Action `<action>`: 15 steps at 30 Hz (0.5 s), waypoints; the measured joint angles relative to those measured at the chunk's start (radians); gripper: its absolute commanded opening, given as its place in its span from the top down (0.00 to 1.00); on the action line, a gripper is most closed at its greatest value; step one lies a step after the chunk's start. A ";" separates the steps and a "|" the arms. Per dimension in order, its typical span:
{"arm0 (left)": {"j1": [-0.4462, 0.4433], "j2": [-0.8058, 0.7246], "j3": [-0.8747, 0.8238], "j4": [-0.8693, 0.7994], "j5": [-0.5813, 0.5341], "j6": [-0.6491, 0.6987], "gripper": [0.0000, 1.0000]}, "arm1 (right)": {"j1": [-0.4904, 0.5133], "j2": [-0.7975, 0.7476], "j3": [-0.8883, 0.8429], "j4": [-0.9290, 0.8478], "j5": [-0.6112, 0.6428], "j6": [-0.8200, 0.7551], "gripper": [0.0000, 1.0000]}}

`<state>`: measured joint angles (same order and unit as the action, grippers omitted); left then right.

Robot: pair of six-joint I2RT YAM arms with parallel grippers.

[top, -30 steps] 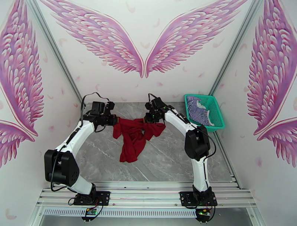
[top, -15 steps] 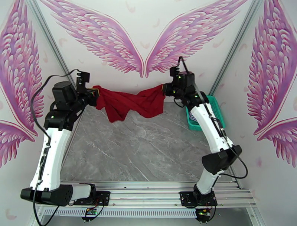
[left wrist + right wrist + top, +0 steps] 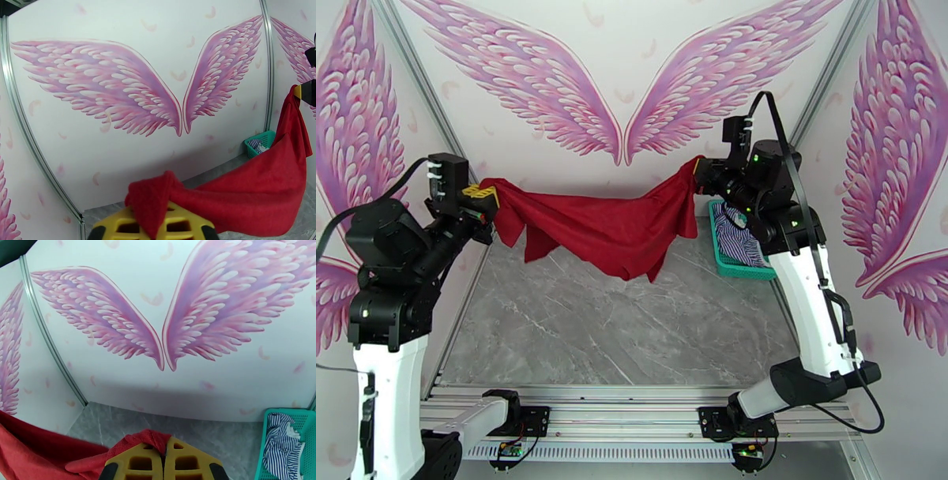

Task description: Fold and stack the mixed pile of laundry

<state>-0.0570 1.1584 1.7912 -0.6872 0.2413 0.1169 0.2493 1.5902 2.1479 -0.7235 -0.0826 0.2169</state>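
Lifted the red T-shirt (image 3: pixel 608 225) off the bench (image 3: pixel 616 331) and pulled it wide, high across the far side (sagging in the middle). Pinching one end in the left fingers (image 3: pixel 479 192), the other in the right fingers (image 3: pixel 136 461). Probably ready to lay flat; leaving the striped shirt (image 3: pixel 739 237) in the far-right basket (image 3: pixel 720 259).

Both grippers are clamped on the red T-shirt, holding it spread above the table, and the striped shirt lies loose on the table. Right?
Not quite. The striped shirt sits in the teal mesh basket, not on the table; the right wrist view shows it. The rest holds: left gripper and right gripper are shut on the red T-shirt, spread above the table.
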 measured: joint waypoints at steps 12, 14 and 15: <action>0.032 0.412 0.190 -0.034 -0.017 -0.042 1.00 | -0.099 0.467 0.399 -0.045 -0.140 0.233 1.00; 0.046 0.452 0.291 -0.034 -0.021 -0.050 1.00 | -0.101 0.528 0.504 -0.036 -0.158 0.268 1.00; 0.050 0.465 0.334 -0.034 -0.021 -0.050 1.00 | -0.101 0.542 0.537 -0.032 -0.164 0.284 1.00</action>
<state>-0.0074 1.6230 2.1254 -0.7212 0.2199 0.0666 0.1482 2.1323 2.6846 -0.7555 -0.2470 0.5007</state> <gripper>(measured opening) 0.078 0.062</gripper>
